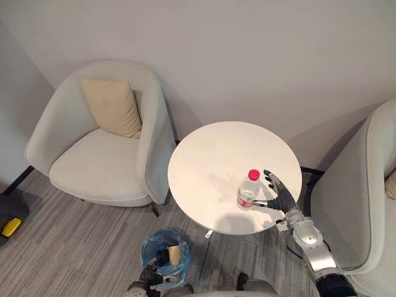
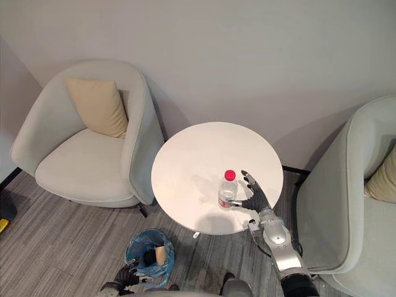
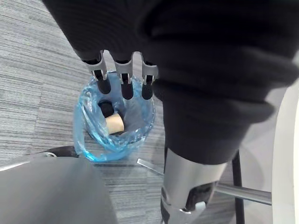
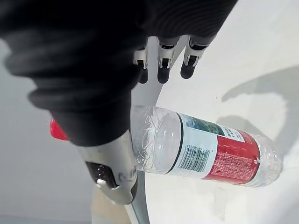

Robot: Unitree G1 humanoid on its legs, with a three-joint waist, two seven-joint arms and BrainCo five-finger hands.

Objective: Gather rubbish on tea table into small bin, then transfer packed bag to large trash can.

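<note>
Two pale grey upholstered armchairs flank the scene, one at the left point(image 1: 99, 161) and one at the right point(image 2: 334, 204). Each holds one beige cushion point(image 1: 114, 106); the right eye view gives more of the second cushion point(image 2: 383, 179). Between them stands one round white tea table point(image 1: 216, 154). One small bin lined with a blue plastic bag point(image 1: 151, 244) sits on the floor near the table. The left wrist view looks into it, showing one tan cup-like piece point(image 3: 114, 123) and one dark item point(image 3: 106, 108).

One clear plastic bottle with a red cap point(image 1: 248, 190) stands upright on the table near the robot's edge. The right wrist view adds its red-and-white label.

The right hand point(image 1: 281, 197) is just beside the bottle, fingers point(image 4: 162, 70) straight and spread. The left hand point(image 1: 148, 275) is at the bin, its fingers point(image 3: 126, 86) straight over the opening.
</note>
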